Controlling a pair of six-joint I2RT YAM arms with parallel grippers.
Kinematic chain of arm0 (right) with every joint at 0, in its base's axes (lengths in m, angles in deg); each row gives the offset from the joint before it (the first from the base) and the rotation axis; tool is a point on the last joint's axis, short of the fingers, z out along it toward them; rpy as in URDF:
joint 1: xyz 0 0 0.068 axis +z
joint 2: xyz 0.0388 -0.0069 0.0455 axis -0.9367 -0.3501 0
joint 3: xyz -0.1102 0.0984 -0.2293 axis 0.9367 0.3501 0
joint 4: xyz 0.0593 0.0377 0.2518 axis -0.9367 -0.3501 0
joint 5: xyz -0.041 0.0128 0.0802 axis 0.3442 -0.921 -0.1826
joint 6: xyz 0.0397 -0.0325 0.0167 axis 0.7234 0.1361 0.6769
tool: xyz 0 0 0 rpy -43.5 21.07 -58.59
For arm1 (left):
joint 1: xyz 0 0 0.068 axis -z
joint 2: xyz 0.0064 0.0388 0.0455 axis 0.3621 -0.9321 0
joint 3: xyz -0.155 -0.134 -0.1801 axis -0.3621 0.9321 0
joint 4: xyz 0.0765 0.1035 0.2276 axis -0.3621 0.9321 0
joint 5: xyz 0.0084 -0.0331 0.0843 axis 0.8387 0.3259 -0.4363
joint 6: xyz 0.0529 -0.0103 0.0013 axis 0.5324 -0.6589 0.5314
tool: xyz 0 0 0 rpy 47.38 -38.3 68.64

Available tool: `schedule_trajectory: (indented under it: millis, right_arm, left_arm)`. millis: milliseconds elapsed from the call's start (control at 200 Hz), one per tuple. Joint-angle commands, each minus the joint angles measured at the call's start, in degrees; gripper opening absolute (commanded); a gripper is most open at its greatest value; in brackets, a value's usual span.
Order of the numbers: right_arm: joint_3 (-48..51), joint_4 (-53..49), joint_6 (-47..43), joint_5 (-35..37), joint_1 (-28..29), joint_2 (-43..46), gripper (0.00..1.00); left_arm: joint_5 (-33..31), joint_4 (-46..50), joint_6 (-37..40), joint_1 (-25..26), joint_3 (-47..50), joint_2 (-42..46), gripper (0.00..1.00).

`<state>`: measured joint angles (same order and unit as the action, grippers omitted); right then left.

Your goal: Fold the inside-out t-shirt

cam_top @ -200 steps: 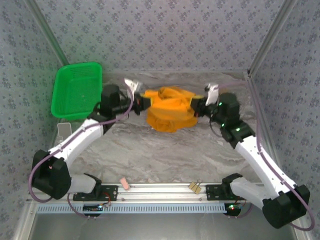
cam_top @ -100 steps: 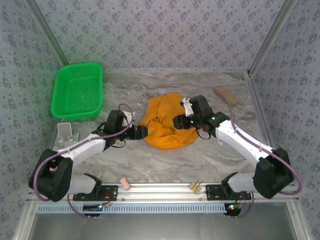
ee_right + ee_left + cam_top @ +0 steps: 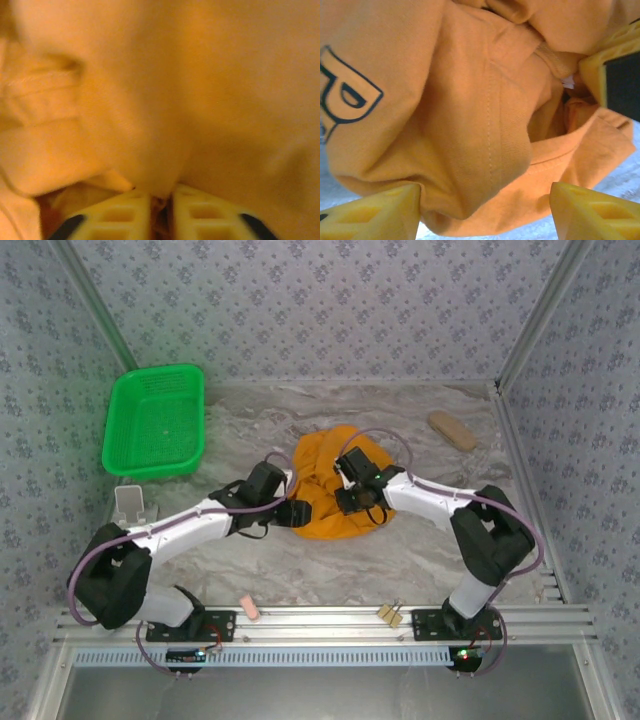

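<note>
The inside-out t-shirt (image 3: 325, 465) lies bunched in an orange heap at the table's middle. In the left wrist view a dark printed letter (image 3: 342, 95) shows at the left of the cloth (image 3: 470, 100), and a small white tag (image 3: 568, 83) sits deep in the folds. My left gripper (image 3: 300, 513) presses into the heap's left edge. It is open, its fingers (image 3: 372, 215) straddling a bulge of fabric (image 3: 485, 215). My right gripper (image 3: 350, 502) rests on top of the heap, shut on a pinch of cloth (image 3: 161, 197); one of its fingers (image 3: 615, 75) shows in the left wrist view.
A green basket (image 3: 155, 422) stands at the back left. A tan oblong object (image 3: 452, 430) lies at the back right near the wall. A small white stand (image 3: 130, 506) sits at the left edge. A pink piece (image 3: 250, 608) and a clip (image 3: 390, 615) rest on the front rail.
Both arms dropped from the back and came in toward the middle, and the shirt sank from hanging between them to a heap. My left gripper opened; the right let go and shut again on cloth.
</note>
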<state>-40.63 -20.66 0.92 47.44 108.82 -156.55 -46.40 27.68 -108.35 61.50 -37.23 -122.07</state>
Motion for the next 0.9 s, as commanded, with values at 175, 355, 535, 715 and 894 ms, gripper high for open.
schedule_trajectory:
  millis: [175, 355, 535, 715, 894]
  right_arm:
    - [-0.7, 3.0, -5.9, -22.1, -1.7, 8.2, 0.01]
    - [8.2, 5.9, -6.5, -22.2, -1.8, 14.6, 0.06]
    - [12.1, 8.4, -4.7, -22.9, -3.1, 15.9, 0.1]
    - [11.3, 8.3, -3.0, -23.1, -5.5, 15.5, 0.12]
    - [9.8, 8.0, -2.3, -20.6, -8.4, 14.5, 0.13]
  left_arm:
    - [-11.3, 10.6, -3.8, 0.9, -6.3, 3.0, 0.68]
    - [-10.0, 9.4, -4.7, 1.7, -7.3, -1.7, 0.67]
    - [-10.5, 5.8, -1.7, 1.6, -8.5, -9.2, 0.67]
    - [-6.9, 3.2, 0.4, 1.6, -10.7, -14.7, 0.66]
    - [-3.3, -1.7, 0.9, 1.8, -7.6, -12.4, 0.66]
